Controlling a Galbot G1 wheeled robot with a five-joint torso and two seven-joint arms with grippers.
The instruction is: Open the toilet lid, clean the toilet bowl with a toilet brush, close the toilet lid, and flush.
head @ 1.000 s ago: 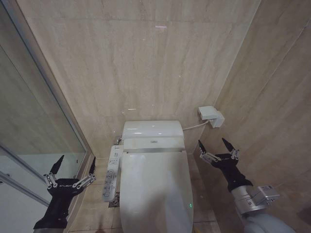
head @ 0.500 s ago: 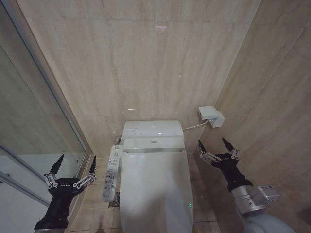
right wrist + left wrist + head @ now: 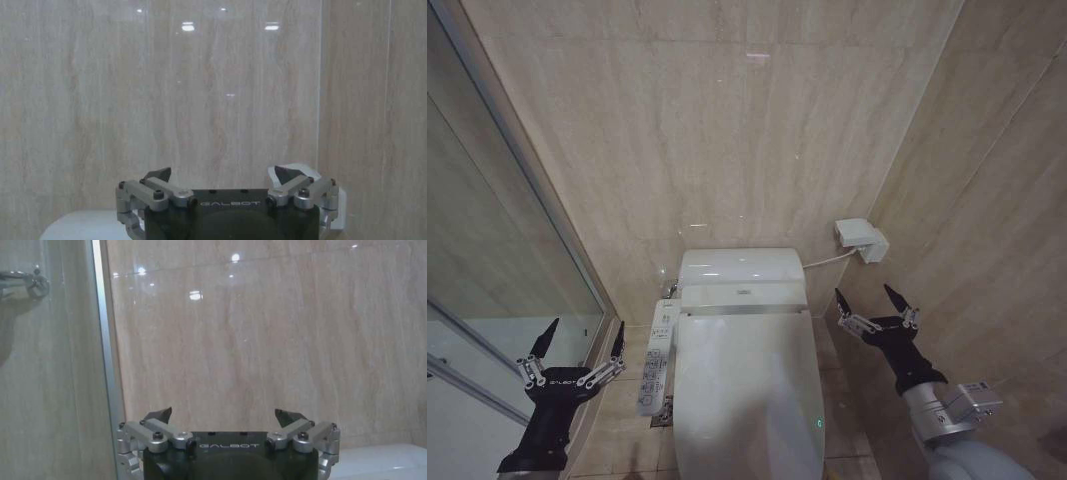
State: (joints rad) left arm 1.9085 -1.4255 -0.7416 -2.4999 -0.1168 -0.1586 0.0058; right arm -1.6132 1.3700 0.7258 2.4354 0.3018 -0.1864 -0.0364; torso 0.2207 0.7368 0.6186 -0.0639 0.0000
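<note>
The toilet lid (image 3: 745,385) is a pale oval cover lying shut over the toilet, low in the middle of the head view; it hides the toilet bowl. The toilet brush is out of view. My left gripper (image 3: 584,335) hovers open to the left of the toilet, beside the glass partition, holding nothing. On the toilet's right, near the side wall, my right gripper (image 3: 874,296) is also open and empty. The left wrist view has the left gripper (image 3: 227,414) facing the tiled wall; the right wrist view has the right gripper (image 3: 223,172) doing the same.
A white control panel (image 3: 655,357) runs along the toilet's left side. The tank (image 3: 741,269) sits behind the lid against the beige tiled wall. A white wall box (image 3: 861,240) with a cable hangs at the right. The glass shower partition (image 3: 497,260) bounds the left.
</note>
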